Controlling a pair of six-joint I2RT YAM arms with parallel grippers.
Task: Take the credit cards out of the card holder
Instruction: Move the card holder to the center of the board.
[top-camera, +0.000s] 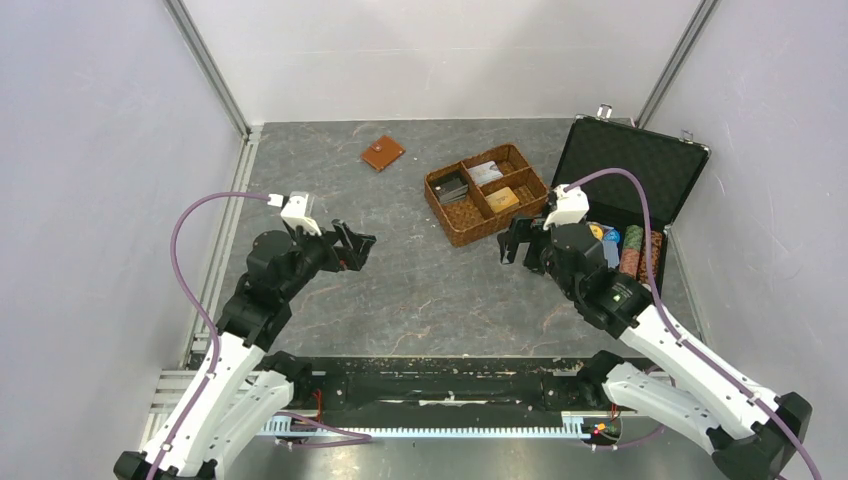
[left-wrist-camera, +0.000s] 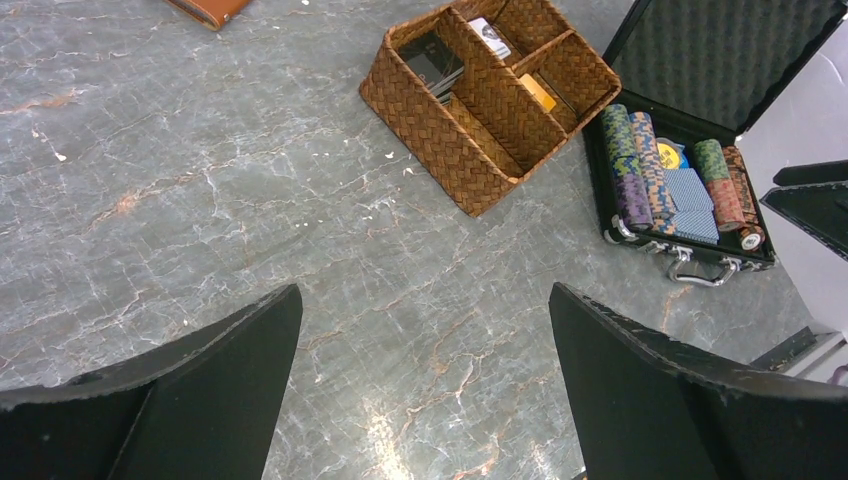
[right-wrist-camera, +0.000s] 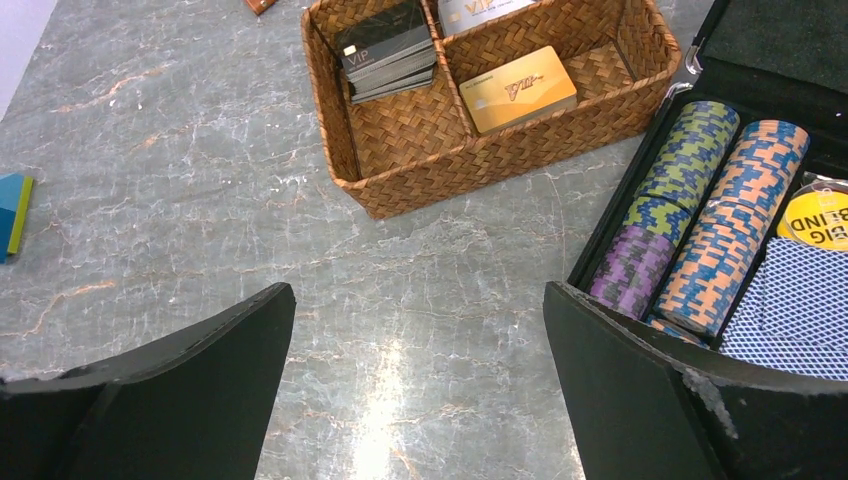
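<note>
The card holder (top-camera: 383, 153) is a small tan-brown leather wallet lying folded shut on the grey marbled table at the back, left of centre. Only its corner shows in the left wrist view (left-wrist-camera: 210, 8) and the right wrist view (right-wrist-camera: 260, 4). The credit cards inside it are hidden. My left gripper (top-camera: 354, 243) hovers open in front of the holder, well short of it, with bare table between its fingers (left-wrist-camera: 425, 292). My right gripper (top-camera: 526, 240) is open too, near the basket's front corner, holding nothing (right-wrist-camera: 420, 290).
A woven brown compartment basket (top-camera: 452, 221) holds a black card stack (right-wrist-camera: 387, 50), a golden-orange card (right-wrist-camera: 520, 88) and pale cards. An open black case (top-camera: 634, 163) at the right holds striped poker chips (right-wrist-camera: 700, 200) and a blue-patterned deck (right-wrist-camera: 790, 300). Walls enclose the table.
</note>
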